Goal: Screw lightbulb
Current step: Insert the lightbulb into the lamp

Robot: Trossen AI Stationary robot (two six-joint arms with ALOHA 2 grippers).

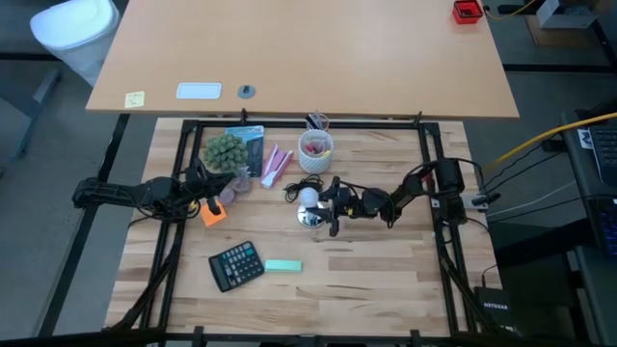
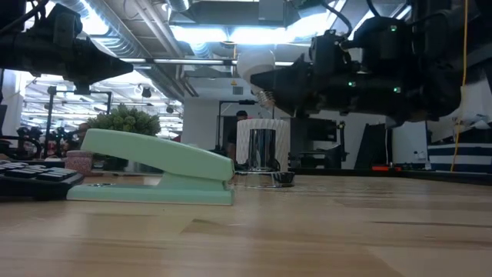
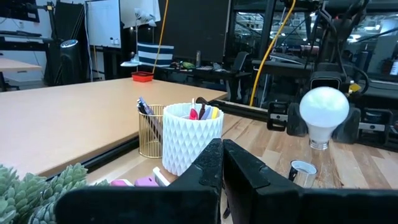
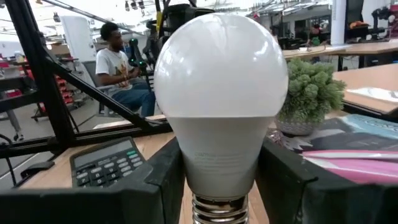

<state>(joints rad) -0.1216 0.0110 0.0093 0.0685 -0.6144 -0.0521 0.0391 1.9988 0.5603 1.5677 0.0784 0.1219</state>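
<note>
table [image 1: 386,280]: r gripper [image 1: 331,204] holds lightbulb [image 4: 219,93], prob. mid-air.

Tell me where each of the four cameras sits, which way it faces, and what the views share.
High: overhead, looking straight down on the table; both arms show, the right gripper holding the lightbulb, the left gripper near the plant.
Low: at tabletop height, looking across past the stapler; the arms enter from above.
Left wrist: looks past its shut fingers at the lightbulb and white cup.
Right wrist: looks along the clamped lightbulb toward the calculator.
Shared: the lightbulb appears in all four.
</note>
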